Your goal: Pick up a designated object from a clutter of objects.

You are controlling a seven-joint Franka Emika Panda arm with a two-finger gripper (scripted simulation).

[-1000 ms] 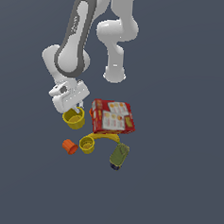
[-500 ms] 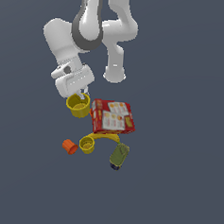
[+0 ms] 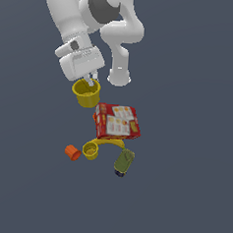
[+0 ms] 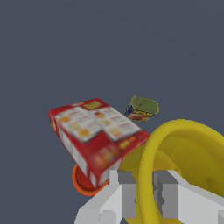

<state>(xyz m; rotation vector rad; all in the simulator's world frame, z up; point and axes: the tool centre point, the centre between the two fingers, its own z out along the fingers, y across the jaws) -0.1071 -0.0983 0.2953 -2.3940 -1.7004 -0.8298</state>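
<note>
The larger yellow cup (image 3: 86, 93) hangs in the air above the clutter, its thick rim clamped by my gripper (image 3: 89, 80), one finger inside the cup and one outside. In the wrist view the cup (image 4: 188, 162) fills the near corner, its rim pinched between my grey fingers (image 4: 127, 192). Below, in the exterior view, lie the red printed box (image 3: 116, 121), the smaller yellow cup (image 3: 91, 150), the small orange cup (image 3: 72, 152), the banana (image 3: 110, 142) and the dark green can (image 3: 123, 161).
The arm's white base (image 3: 119, 77) stands behind the clutter. The dark grey floor (image 3: 183, 182) spreads on all sides. In the wrist view the red box (image 4: 94, 133), the green can (image 4: 142, 108) and the orange cup (image 4: 83, 183) show below.
My gripper has risen with the larger yellow cup in it, from floor level beside the red box to well above the clutter. The other objects have stayed in place.
</note>
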